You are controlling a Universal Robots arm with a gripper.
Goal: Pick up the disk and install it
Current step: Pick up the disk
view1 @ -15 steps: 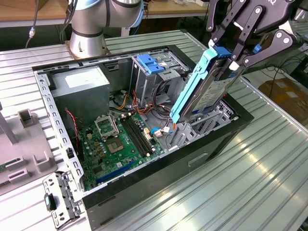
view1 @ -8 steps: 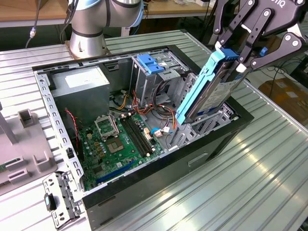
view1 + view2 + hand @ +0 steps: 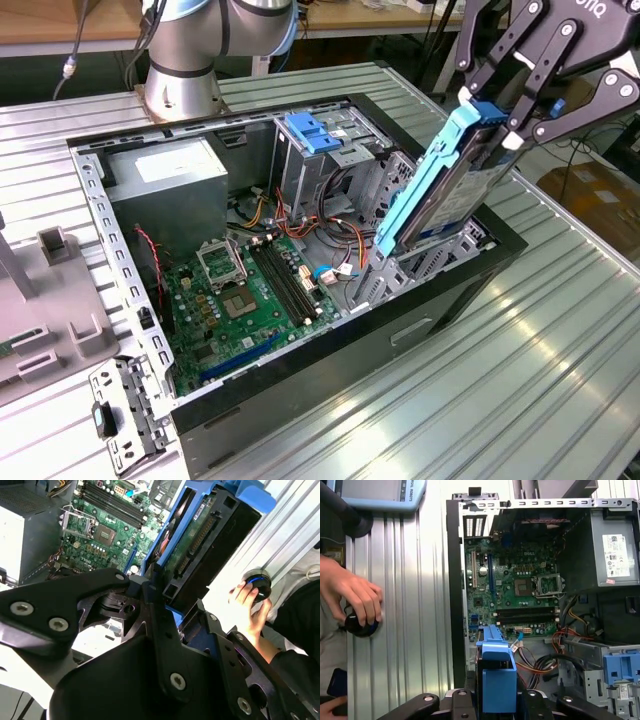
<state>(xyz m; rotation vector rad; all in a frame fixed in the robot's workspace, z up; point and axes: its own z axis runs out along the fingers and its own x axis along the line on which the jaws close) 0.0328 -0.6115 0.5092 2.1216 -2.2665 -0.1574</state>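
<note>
We read this as a robotics lab or test workshop. Ribbed aluminium counter (image 3: 560,380), with the robot arm's base (image 3: 180,70) bolted onto it. Opened computer case (image 3: 330,385) on top, bare motherboard (image 3: 250,300) showing. Wooden benches (image 3: 50,20) behind. A person's hand (image 3: 352,592) rests on a round control knob (image 3: 362,626).

Exterior view, around disk (image 3: 447,190): 5 o'clock, bare table (image 3: 540,380), free. 9 o'clock, cage (image 3: 320,150); 8 o'clock, cables (image 3: 335,235) crowd case (image 3: 300,398). First wrist view: hand (image 3: 352,597) on table beside case.
</note>
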